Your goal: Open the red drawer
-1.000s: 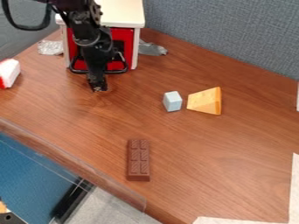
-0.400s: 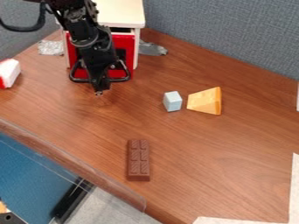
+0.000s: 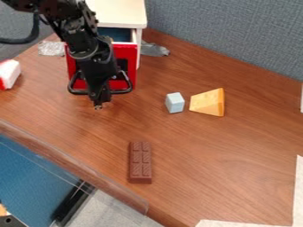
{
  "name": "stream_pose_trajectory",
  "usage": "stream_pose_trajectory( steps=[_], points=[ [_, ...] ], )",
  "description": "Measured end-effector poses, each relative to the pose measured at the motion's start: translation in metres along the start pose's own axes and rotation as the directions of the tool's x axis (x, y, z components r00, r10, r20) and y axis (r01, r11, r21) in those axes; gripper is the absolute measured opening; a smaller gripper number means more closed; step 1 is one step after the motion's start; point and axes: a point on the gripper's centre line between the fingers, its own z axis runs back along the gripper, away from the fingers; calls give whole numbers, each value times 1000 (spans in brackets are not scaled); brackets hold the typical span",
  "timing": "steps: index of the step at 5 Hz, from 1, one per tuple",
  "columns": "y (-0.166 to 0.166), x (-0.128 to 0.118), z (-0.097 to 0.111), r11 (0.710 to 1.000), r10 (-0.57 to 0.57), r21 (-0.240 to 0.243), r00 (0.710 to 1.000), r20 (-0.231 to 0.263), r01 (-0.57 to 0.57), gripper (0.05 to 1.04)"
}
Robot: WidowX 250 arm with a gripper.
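At the left edge of the frame, a white-and-red block lies on the brown desk, well apart from the drawer. At the lower left, beyond the desk's edge, is a blue surface. A crumpled silvery piece sits at the upper left, just beside the white cabinet.

The red drawer, also upper left, stands partly out of the cabinet, its dark blue inside showing behind the top of the front. The black arm crosses before it and hides much of the front and the middle of its black handle. The gripper hangs down at the handle, its tip lower in the frame than the bar; whether its jaws are wide or narrow, I cannot tell.

A chocolate bar lies below the middle, well apart from the drawer. Right of the cabinet is a crumpled grey piece. Near the middle, the pale blue block sits beside the yellow cheese wedge, both to the right of the drawer. White sheeting lies at the lower right; a grey partition stands behind the desk.
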Motion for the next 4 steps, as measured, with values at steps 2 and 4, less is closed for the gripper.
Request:
stream_pose_trajectory(
  steps=[2,4],
  points=[
    [-26,-4,3,999,-37,1,999,-2,37,123],
    [-42,-2,9,999,-47,-14,999,8,47,123]
  ],
)
